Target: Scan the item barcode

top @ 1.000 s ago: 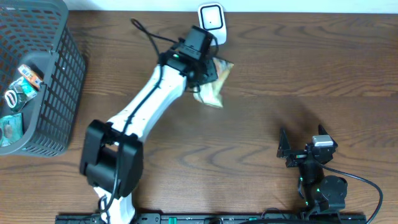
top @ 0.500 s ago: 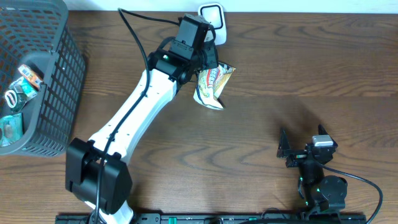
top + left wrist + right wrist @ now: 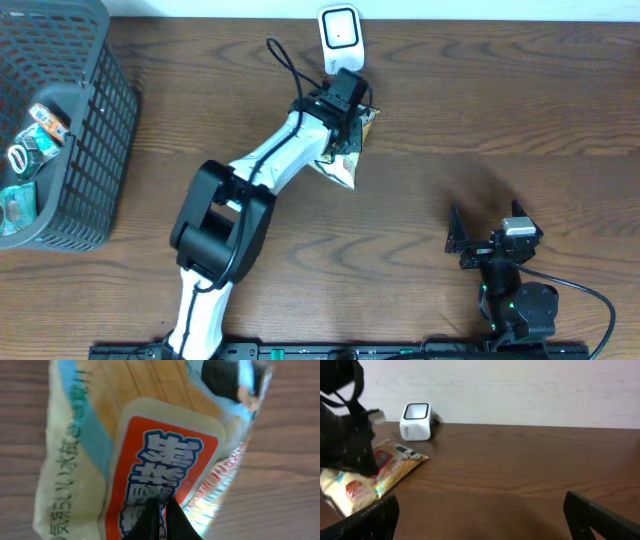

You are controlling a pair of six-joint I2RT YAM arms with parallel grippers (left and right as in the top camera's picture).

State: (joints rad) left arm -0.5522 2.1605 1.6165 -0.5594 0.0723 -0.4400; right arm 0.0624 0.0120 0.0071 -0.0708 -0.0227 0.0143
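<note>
The left gripper [image 3: 160,517] pinches the yellow-and-orange cleaning-wipes packet [image 3: 165,455] between closed fingers; the right gripper [image 3: 481,510] gapes wide. A dark mesh plastic basket [image 3: 95,150] holds small wrapped items [image 3: 30,150].

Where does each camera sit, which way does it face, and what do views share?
Overhead: above the table, looking straight down; both arms show, the left arm over the cleaning-wipes packet.
Left wrist: pressed close to the packet; its shut jaws' tips show at bottom.
Right wrist: low, facing the back wall; its open jaws frame the bottom corners.
Shared: overhead and right wrist both show barcode scanner and packet.
</note>
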